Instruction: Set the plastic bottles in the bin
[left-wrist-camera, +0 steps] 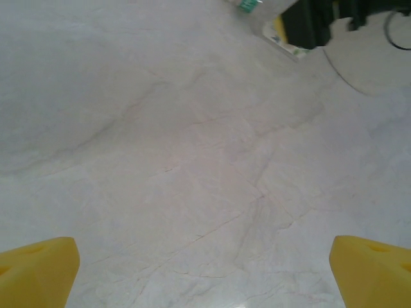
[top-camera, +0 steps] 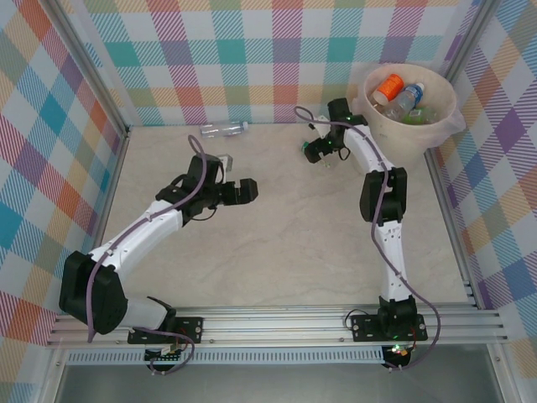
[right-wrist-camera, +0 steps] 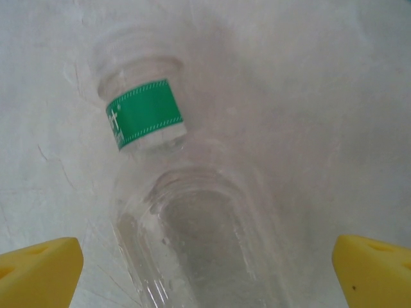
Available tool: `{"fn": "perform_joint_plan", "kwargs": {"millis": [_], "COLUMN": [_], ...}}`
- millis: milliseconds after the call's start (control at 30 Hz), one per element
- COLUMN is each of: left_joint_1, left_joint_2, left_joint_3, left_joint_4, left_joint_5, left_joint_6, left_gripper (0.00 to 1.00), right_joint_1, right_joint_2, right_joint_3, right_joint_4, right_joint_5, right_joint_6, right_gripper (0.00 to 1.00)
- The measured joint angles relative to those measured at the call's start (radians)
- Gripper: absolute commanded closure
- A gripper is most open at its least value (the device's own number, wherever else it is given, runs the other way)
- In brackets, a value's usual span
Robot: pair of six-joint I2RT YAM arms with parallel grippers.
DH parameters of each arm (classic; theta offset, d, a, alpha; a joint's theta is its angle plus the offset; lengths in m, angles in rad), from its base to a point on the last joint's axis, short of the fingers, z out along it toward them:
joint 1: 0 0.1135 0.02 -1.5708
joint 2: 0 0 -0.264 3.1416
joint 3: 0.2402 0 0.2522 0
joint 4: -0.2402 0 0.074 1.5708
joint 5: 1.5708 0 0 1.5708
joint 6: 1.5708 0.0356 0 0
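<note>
Right fingers [right-wrist-camera: 38, 266] of mine stand wide apart, empty, over a clear bottle [right-wrist-camera: 192, 244] on the worktop [right-wrist-camera: 334, 77]; its green label [right-wrist-camera: 144, 113] bears print I cannot read. Left fingers [left-wrist-camera: 35, 269] gape too. More bottles [top-camera: 394, 92] sit in the bin [top-camera: 419, 143].

Top view: bright, even, diffuse overhead light, sharp corner to corner. Shadows on the table [top-camera: 285, 243] are soft and faint, hugging the arms. No blown highlights; the bin [top-camera: 443, 124] rim is light but detailed. Frame posts splay outward toward 3 and 9 o'clock, a mild wide-angle effect.

Left wrist view: hazy, washed out, low contrast. Marble veins are soft. Small glare patch at 6 o'clock, duller grey toward 10 o'clock. Left fingertips [left-wrist-camera: 35, 273] at 7 and 5 o'clock are out of focus.

Right wrist view: moderately exposed, table mid-grey. The bottle [right-wrist-camera: 192, 250] body at 6 o'clock is blurred, its green label [right-wrist-camera: 144, 114] fairly crisp. Right fingertips [right-wrist-camera: 38, 273] in the lower corners are soft.
</note>
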Motion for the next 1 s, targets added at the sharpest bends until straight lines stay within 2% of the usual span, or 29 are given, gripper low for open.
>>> {"fn": "perform_joint_plan", "kwargs": {"millis": [300, 400, 833, 1000], "left_joint_1": [-0.134, -0.133, -0.132, -0.132], "left_joint_2": [0.065, 0.137, 0.313, 0.314], "left_joint_3": [-0.012, 0.004, 0.038, 0.055], "left_joint_4": [0.221, 0.275, 0.447, 0.459], "left_joint_5": [-0.020, -0.010, 0.072, 0.103], "left_joint_6": [0.273, 0.317, 0.362, 0.358], "left_gripper": [0.00, 0.00, 0.00, 0.00], "right_joint_1": [0.006, 0.010, 0.029, 0.032], "right_joint_2": [0.037, 0.044, 0.069, 0.024], "right_joint_3": [0.001, 0.001, 0.006, -0.061], "right_joint_4": [-0.026, -0.028, -0.031, -0.003], "right_joint_5": [0.008, 0.013, 0.045, 0.042], "right_joint_6": [-0.036, -0.043, -0.008, 0.045], "right_gripper": [0.01, 0.08, 0.38, 0.44]}}
